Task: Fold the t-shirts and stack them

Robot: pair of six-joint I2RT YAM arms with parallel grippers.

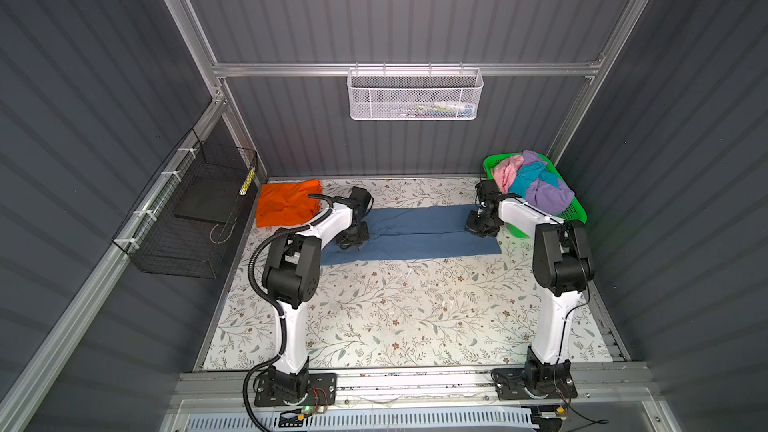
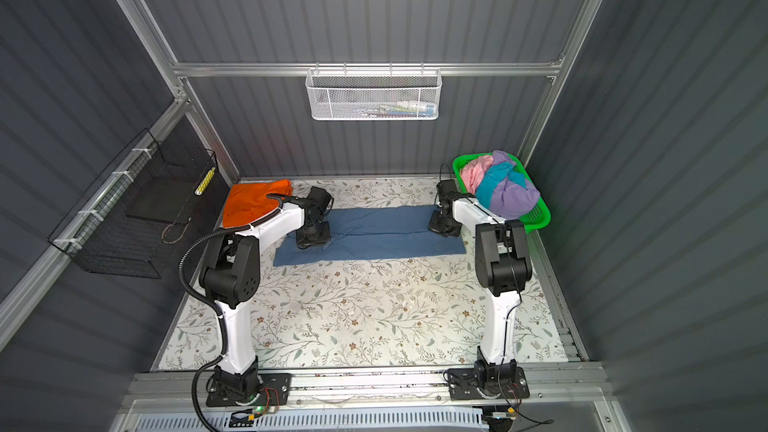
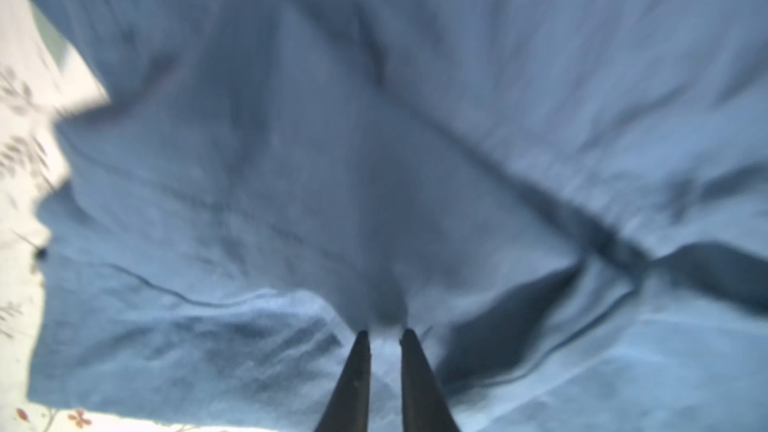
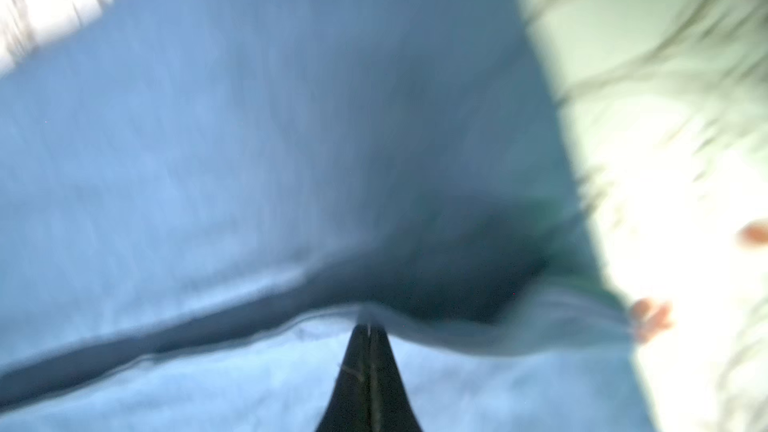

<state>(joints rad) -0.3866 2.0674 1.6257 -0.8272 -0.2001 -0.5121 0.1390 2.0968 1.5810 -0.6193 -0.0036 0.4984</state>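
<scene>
A dusty dark blue t-shirt (image 1: pixel 415 234) (image 2: pixel 386 234) lies stretched across the far part of the floral table, folded lengthwise into a long band. My left gripper (image 1: pixel 352 238) (image 3: pixel 385 332) is at its left end, its fingers nearly together with a bunch of blue cloth (image 3: pixel 291 160) pinched at the tips. At the right end, my right gripper (image 1: pixel 480 226) (image 4: pixel 370 326) is shut on the folded edge of the shirt (image 4: pixel 249 139). An orange t-shirt (image 1: pixel 284 203) (image 2: pixel 253 203) lies folded at the far left corner. Pink (image 1: pixel 505 172), turquoise (image 1: pixel 528 182) and lilac (image 1: pixel 548 195) shirts are heaped in a basket.
The green lattice basket (image 1: pixel 575 211) (image 2: pixel 538 216) stands at the far right corner, close behind my right arm. A black wire basket (image 1: pixel 187 222) hangs on the left wall and a white mesh basket (image 1: pixel 415 95) on the back wall. Bare floral table (image 1: pixel 415 309) stretches in front.
</scene>
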